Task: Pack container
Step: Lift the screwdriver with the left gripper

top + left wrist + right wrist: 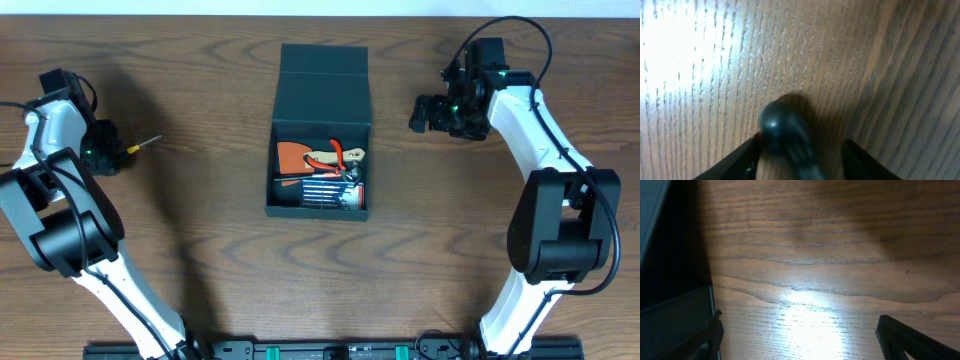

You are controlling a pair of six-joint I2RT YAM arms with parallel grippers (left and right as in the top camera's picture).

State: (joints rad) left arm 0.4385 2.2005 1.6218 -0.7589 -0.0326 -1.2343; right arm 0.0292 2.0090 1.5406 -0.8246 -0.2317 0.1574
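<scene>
Closest to the left wrist lens sits a dark, rounded knob [782, 132], blurred, lying on the wood grain between the fingers of the left gripper [800, 147]. One finger [742, 160] seems to touch it or nearly so, while a clear strip of bench shows between the knob and the other finger [860, 162], so the jaws stand apart and are not clamped on it.

From overhead the left gripper [112, 152] is low over the bench near the left edge, toward the far-left corner. A slim tool with a yellow part and a thin metal tip [143, 144] pokes out of it toward the middle. Whether that tool and the knob are one thing I cannot tell.

The container [322, 105] rests in the middle of the bench, a little nearer the far edge. Its flap lid is folded back toward that edge. Inside lie pliers with orange handles [337, 154], a flat orange piece [291, 157] and a small blue case of drill bits [325, 190].

The right gripper [421, 112] hangs just beside the container, on the side of the right edge. In its own view the right gripper [797, 325] is spread wide, with only bare, brightly lit wood between the fingers [920, 340].
</scene>
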